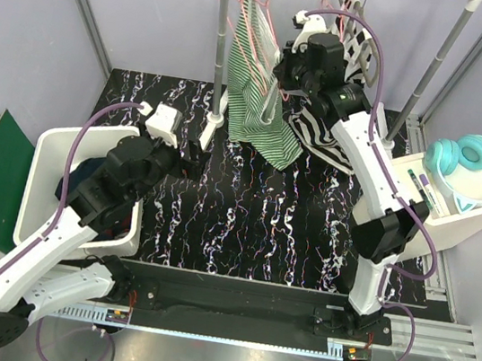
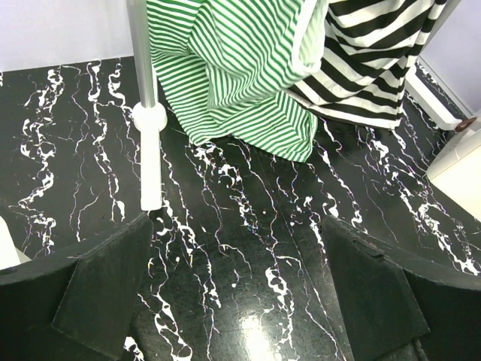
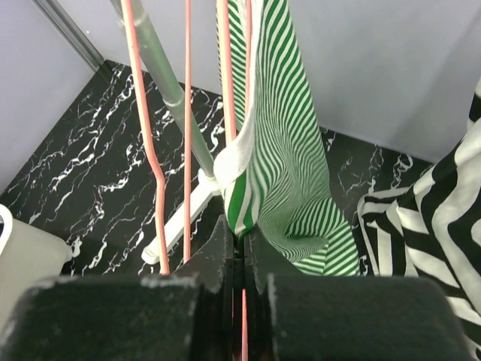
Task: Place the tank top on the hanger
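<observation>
Fabric of the tank top [image 3: 289, 158] hangs in long green-and-white folds from the clothes rack, its white-trimmed edge bunched right at the tips of the right gripper [image 3: 234, 235]. That gripper is clamped tight: its fingers stand almost together with the trimmed edge pinched at their tips, and a thin wire of the salmon-pink hanger [image 3: 225, 75] runs through the same narrow slit. The top external view shows the garment draped down beside the rack pole [image 1: 218, 41], its lower hem reaching the black marbled table [image 1: 243, 226] at the far side. The right arm reaches far forward and up from its base, with the elbow raised and the wrist held level against the right side of the hanging cloth. One more pink wire hanger hangs just left of the held one, near the pole. A black-and-white striped garment [image 2: 376, 60] hangs just beside the tank top on the right, touching it. The left gripper [image 2: 237, 222] is spread wide with nothing between its fingers and hovers over the bare table, pointing toward the rack's white foot [image 2: 150, 150] and well apart from the cloth. The left arm is folded low above a white bin [image 1: 46, 151] that holds a dark garment [image 1: 87, 177].
</observation>
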### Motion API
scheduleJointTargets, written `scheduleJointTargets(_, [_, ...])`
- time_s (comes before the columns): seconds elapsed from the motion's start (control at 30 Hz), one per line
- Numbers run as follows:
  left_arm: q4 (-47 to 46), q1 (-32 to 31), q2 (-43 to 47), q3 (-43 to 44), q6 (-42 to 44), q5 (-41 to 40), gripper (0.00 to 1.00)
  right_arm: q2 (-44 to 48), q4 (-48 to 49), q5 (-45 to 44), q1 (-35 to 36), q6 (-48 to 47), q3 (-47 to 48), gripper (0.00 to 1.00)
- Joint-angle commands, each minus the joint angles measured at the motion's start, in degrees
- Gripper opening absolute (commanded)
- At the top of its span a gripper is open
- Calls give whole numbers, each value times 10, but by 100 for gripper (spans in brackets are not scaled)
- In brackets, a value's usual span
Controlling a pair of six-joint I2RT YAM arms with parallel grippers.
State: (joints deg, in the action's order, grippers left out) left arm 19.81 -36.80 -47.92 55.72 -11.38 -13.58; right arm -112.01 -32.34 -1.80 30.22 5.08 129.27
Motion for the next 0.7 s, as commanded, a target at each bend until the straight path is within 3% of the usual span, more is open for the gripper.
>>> scheduleJointTargets(0.0, [-25, 1, 12, 2, 3, -9, 99, 57, 24, -2, -2, 20, -33, 3])
scheduleJointTargets(0.1, [-25, 1, 14, 2, 3, -7, 99, 85, 36, 3, -1, 21, -80, 13])
scheduleJointTargets(0.33, [-22, 1, 18, 1, 0, -23, 99, 147, 54, 16, -2, 2, -114, 49])
scheduleJointTargets(0.47, [-12, 1, 24, 4, -5, -47, 99, 173, 54, 35, -1, -5, -126, 83])
scheduleJointTargets(0.5, [-11, 1, 27, 4, -7, -47, 99, 189, 56, 39, -2, -5, -141, 95])
scheduleJointTargets(0.67, [4, 1, 45, -4, -23, -48, 99, 277, 89, 52, -1, 15, -257, 99])
